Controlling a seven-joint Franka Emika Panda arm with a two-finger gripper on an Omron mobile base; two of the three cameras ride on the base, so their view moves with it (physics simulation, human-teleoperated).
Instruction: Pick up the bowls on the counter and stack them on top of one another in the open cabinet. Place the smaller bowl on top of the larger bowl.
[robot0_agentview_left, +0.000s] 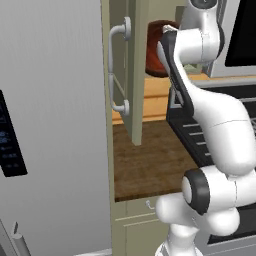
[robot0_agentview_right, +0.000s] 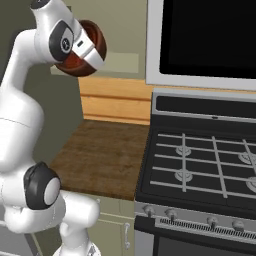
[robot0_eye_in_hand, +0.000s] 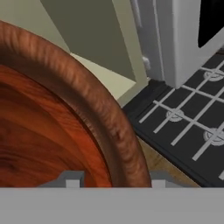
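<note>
The larger bowl (robot0_agentview_right: 95, 45) is a deep, dark brown bowl with thick rounded walls, held tilted in the air above the counter (robot0_agentview_right: 105, 155). My gripper (robot0_eye_in_hand: 116, 183) is shut on its rim (robot0_eye_in_hand: 103, 113), one finger inside and one outside. In the left base view the bowl (robot0_agentview_left: 156, 47) hangs beside the open cabinet's door (robot0_agentview_left: 136, 75), partly hidden by my arm. The cabinet's olive inside (robot0_eye_in_hand: 83, 30) lies just beyond the bowl. The smaller bowl is out of view.
The cabinet door with its curved silver handle (robot0_agentview_left: 118, 70) juts out over the counter (robot0_agentview_left: 150, 165). A grey fridge (robot0_agentview_left: 50, 125) stands at the left. The black stove (robot0_agentview_right: 200, 165) and the microwave (robot0_agentview_right: 205, 40) are at the right.
</note>
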